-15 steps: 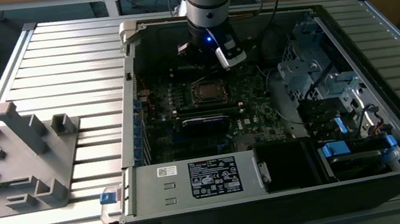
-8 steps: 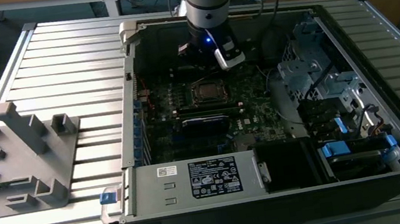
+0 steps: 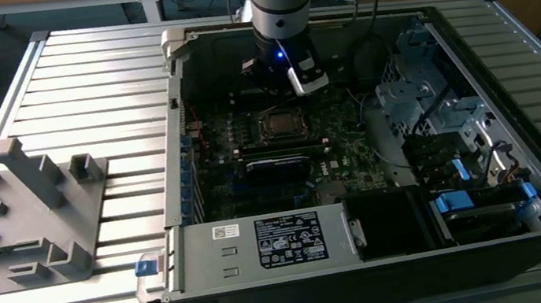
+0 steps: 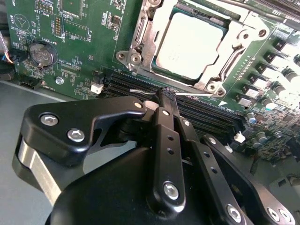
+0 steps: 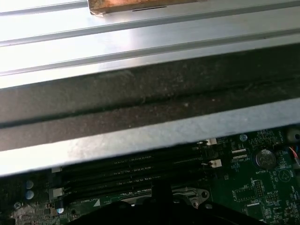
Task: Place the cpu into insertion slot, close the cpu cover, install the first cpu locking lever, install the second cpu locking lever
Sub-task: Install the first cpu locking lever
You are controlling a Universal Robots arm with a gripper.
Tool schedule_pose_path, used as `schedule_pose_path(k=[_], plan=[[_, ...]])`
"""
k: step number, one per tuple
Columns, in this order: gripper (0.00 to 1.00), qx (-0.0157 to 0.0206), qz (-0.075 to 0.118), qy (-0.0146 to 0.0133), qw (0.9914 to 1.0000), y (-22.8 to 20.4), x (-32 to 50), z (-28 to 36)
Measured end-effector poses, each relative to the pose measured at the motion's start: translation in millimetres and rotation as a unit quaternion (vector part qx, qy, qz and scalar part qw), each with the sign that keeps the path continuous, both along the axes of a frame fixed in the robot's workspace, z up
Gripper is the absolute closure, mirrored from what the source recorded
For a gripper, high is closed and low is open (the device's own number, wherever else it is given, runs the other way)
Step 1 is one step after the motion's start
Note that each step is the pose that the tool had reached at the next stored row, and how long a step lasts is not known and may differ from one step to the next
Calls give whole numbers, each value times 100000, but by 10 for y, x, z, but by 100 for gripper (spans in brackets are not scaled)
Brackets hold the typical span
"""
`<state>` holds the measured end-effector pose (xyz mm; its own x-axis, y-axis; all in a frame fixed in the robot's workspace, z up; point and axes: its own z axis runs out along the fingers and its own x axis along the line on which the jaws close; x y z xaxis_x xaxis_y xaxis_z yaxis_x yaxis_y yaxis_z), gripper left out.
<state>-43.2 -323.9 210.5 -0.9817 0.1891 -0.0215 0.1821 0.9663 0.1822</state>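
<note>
1. Pressed-together fingers (image 4: 165, 126) beside thin locking lever (image 4: 139, 91), hold on it unclear: risk of slip, snap-back.
2. With cpu (image 4: 187, 44) seated in insertion slot (image 4: 139, 41) under cpu cover (image 4: 230, 55): risk of scraping memory slots (image 4: 201, 112) nearby.

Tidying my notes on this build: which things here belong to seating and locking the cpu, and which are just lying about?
Job in hand: cpu, cpu cover, insertion slot, gripper.
Lying about: grey fixture beside the case, coin battery, memory slots, power supply.
</note>
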Motion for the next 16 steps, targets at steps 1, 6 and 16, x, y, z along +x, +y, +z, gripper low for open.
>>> schedule_pose_path(k=[1,6,16], plan=[[90,1,-8,-1,100000,0,0,0],[90,-5,-2409,2,99971,0,0,-11],[90,4,-3803,-173,99928,17,-4,-22]])
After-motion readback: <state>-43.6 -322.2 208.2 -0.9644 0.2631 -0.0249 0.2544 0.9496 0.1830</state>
